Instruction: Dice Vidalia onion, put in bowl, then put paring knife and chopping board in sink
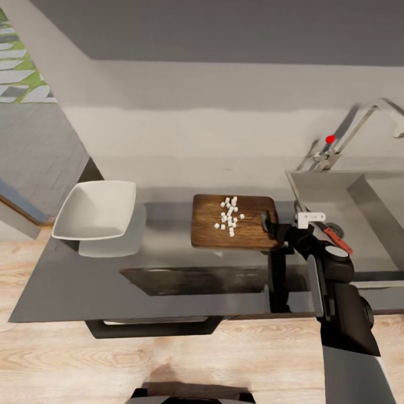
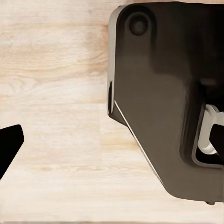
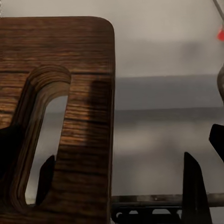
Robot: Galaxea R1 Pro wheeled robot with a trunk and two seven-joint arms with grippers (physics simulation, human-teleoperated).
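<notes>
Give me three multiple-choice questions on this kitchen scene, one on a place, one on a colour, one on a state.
1. Where do the onion dice lie?
A. on the chopping board
B. in the bowl
C. in the sink

2. What colour is the tap's knob?
A. blue
B. red
C. green

3. What state is the bowl in?
A. full of dice
B. upside down
C. empty

Answers:
1. A, the white cubes sit on the brown board.
2. B, a red dot shows at the tap's base.
3. C, its white inside is bare and faces up.
</notes>
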